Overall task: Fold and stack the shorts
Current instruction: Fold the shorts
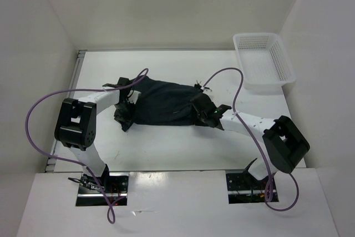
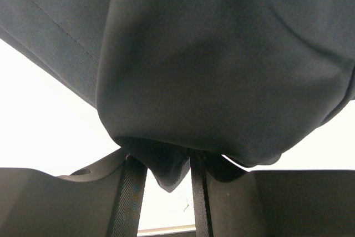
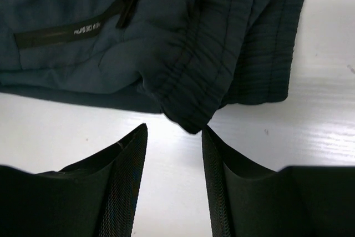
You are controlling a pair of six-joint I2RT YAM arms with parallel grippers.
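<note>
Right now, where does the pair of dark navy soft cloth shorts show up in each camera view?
Top external: the dark navy soft cloth shorts lie mid-table, between both arms.
Left wrist: the shorts fill the upper picture, a fold between the open fingers of the left end effector.
Right wrist: the shorts span the top, waistband corner just ahead of the open right end effector.
Shared landmark: the white tabletop beneath the cloth.
</note>
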